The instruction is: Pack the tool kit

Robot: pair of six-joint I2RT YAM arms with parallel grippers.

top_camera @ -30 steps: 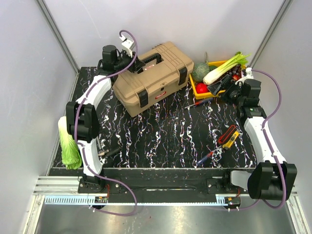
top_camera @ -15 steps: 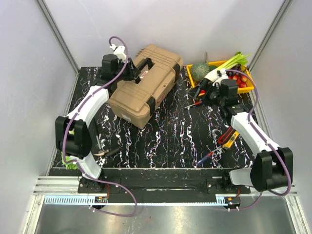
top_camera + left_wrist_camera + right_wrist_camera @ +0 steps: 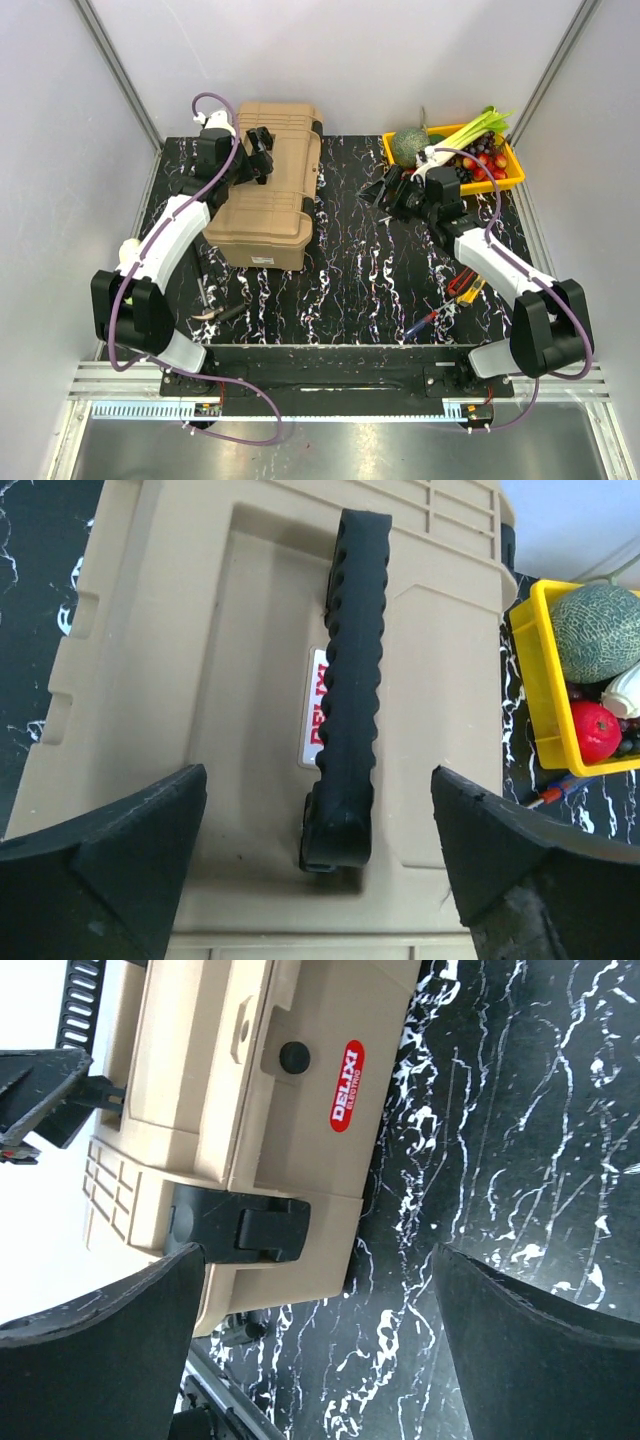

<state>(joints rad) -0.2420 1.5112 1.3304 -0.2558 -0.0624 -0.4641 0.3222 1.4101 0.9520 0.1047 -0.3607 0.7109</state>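
Note:
The tan toolbox (image 3: 265, 190) lies shut at the table's back left, its long side running front to back. My left gripper (image 3: 258, 140) hangs open above its lid; in the left wrist view the black handle (image 3: 350, 670) stands up between the spread fingers (image 3: 120, 860), untouched. My right gripper (image 3: 385, 190) is open and empty, low over the table to the box's right, facing its side with a black latch (image 3: 240, 1230) and red label (image 3: 347, 1085). Red-and-yellow pliers (image 3: 465, 283) and a screwdriver (image 3: 428, 320) lie at the front right.
A yellow tray (image 3: 500, 185) of vegetables stands at the back right, close behind the right arm. A small dark tool (image 3: 215, 312) lies at the front left near the left arm's base. Grey walls close in the table on three sides.
The toolbox swung round and slid left with the left gripper on its handle; that gripper has now opened and let go. The right arm reached left, away from the tray, toward the box.

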